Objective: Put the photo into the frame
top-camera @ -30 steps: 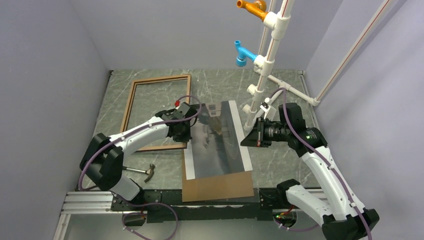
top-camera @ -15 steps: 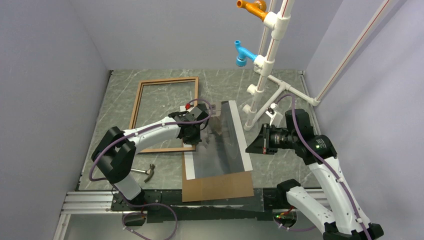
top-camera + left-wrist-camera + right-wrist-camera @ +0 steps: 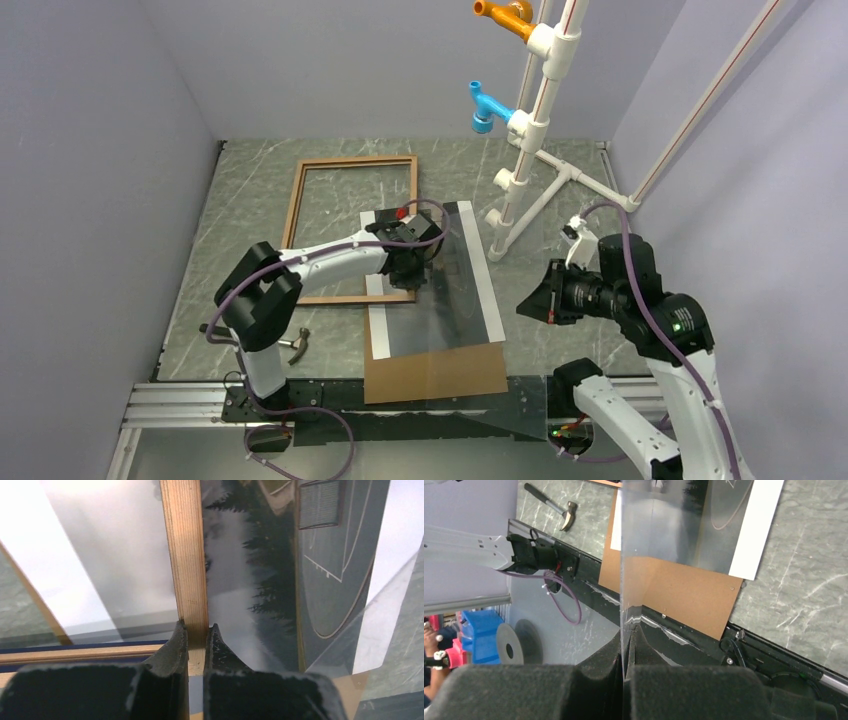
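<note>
The left arm (image 3: 330,262) stretches low across the desk (image 3: 250,200) with the left tool (image 3: 197,630) pinching the frame (image 3: 185,555), while the bent, raised right arm (image 3: 672,332) points the right tool (image 3: 626,629) leftward, clamped on a clear sheet (image 3: 649,540).

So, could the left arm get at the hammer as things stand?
Probably not yet. The hammer lies near that arm's base with nothing on it, but the left hand is shut on the frame rail and would have to let go first.
</note>
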